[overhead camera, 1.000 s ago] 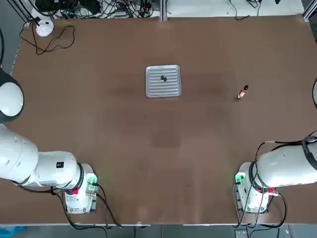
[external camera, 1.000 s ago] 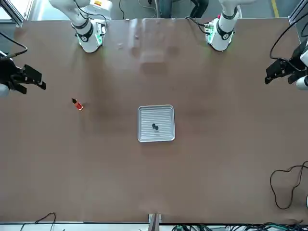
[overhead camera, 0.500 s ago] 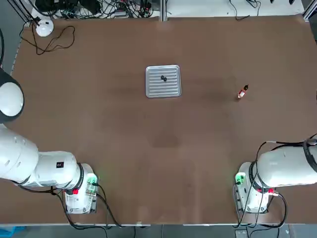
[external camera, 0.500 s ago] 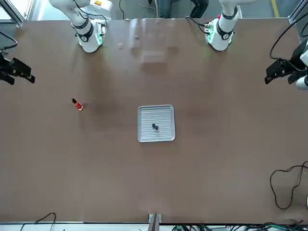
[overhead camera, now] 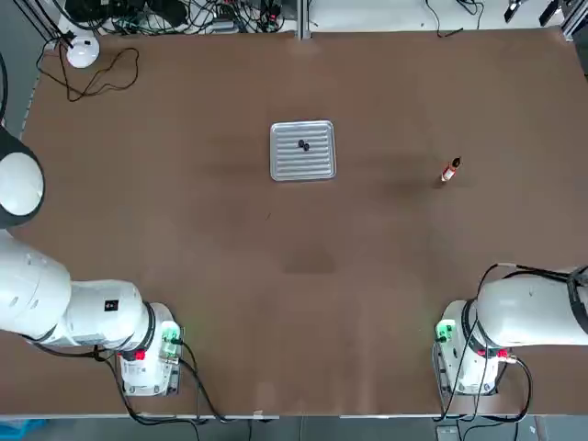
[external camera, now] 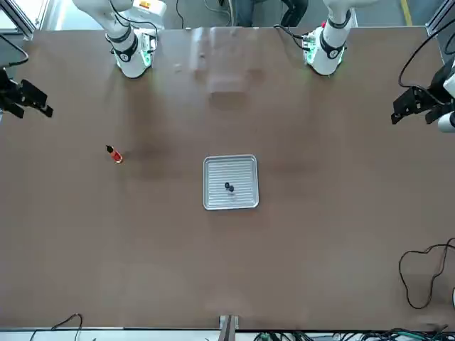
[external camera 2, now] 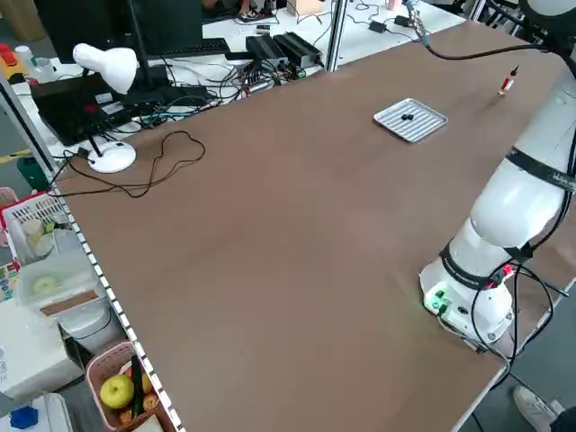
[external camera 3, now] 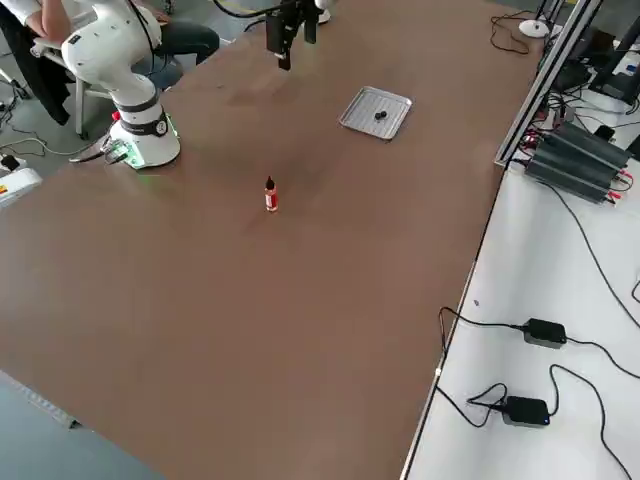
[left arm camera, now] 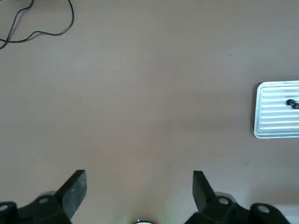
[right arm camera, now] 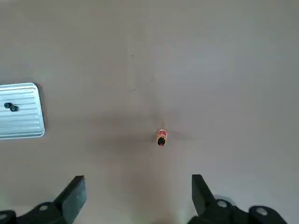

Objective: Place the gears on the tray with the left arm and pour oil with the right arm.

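Observation:
The ribbed silver tray [overhead camera: 302, 161] lies at mid-table, with the two dark gears [overhead camera: 303, 144] resting on it side by side. The oil bottle [overhead camera: 450, 170] stands upright with its black cap, off to the tray's right and apart from it. My right gripper [external camera: 28, 99] hangs high over the table's right edge, open and holding nothing; its wrist view looks down on the oil bottle [right arm camera: 161, 137] and the tray [right arm camera: 21, 116]. My left gripper [external camera: 416, 105] hovers high at the left edge, open and holding nothing, with the tray [left arm camera: 278, 121] and gears [left arm camera: 292, 103] far off.
A white desk lamp [overhead camera: 81, 50] and its black cable [overhead camera: 106, 78] lie at the table's far left corner. Cables and power bricks crowd the bench [external camera 3: 560, 250] beyond the far edge. The arm bases [overhead camera: 147, 354] stand at the near corners.
My right gripper has drifted outward to the table's right edge and slightly back toward its base. The left arm, tray, gears and bottle have not moved.

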